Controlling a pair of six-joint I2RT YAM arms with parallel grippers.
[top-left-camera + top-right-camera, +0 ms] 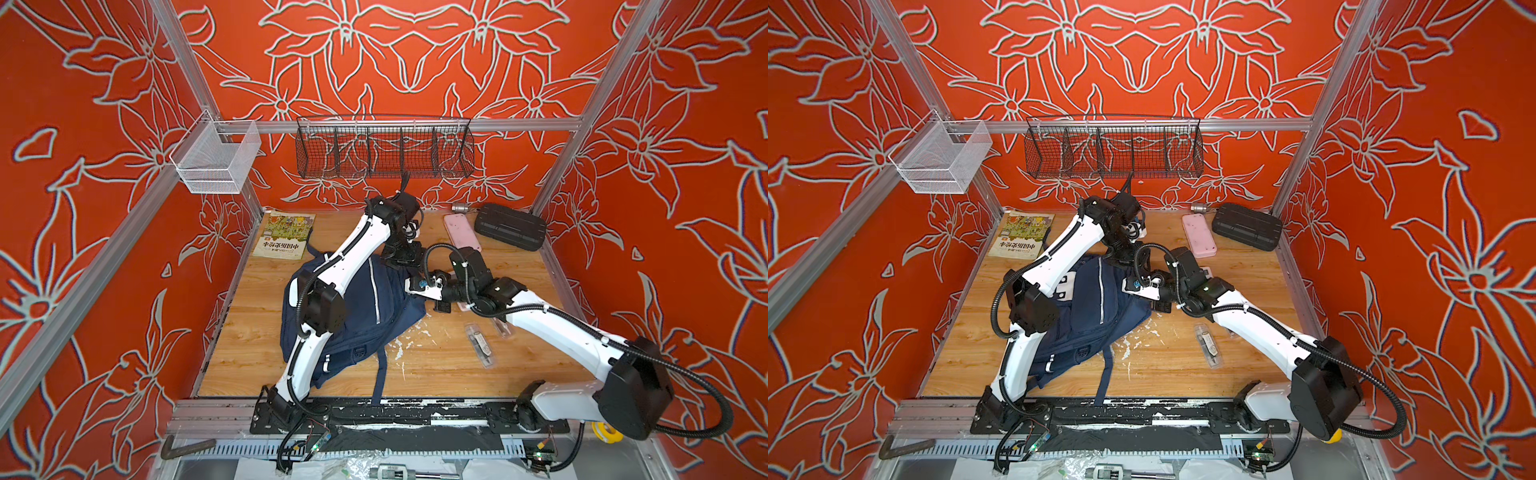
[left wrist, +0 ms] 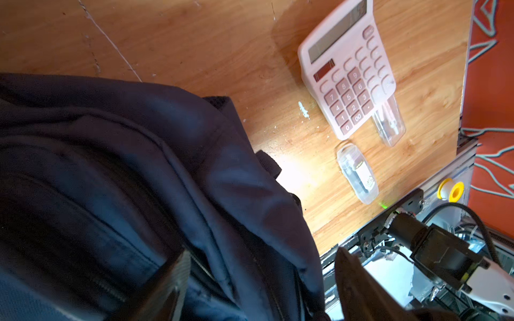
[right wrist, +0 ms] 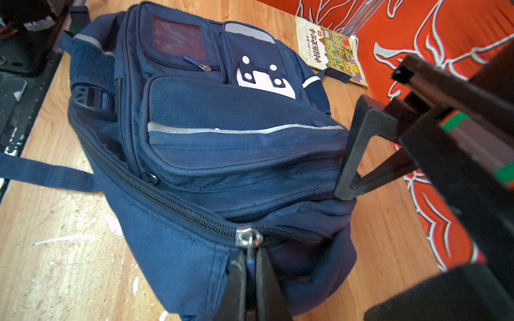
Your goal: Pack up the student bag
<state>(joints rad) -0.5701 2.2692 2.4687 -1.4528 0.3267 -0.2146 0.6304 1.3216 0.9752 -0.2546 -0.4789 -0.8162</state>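
Note:
The student bag, navy with white patches and thin reflective stripes, lies flat in the middle of the wooden table. In the right wrist view my right gripper is shut on the pull tab hanging from the silver zip slider of the main zip, at the bag's right edge. My left gripper sits at the bag's far end with its jaws wide apart and open over bag fabric; one of its fingers rests against the bag's end.
A picture book lies at the back left. A pink case and a black ribbed hard case are at the back right. A pink calculator and two clear plastic cases lie right of the bag. Wire baskets hang above.

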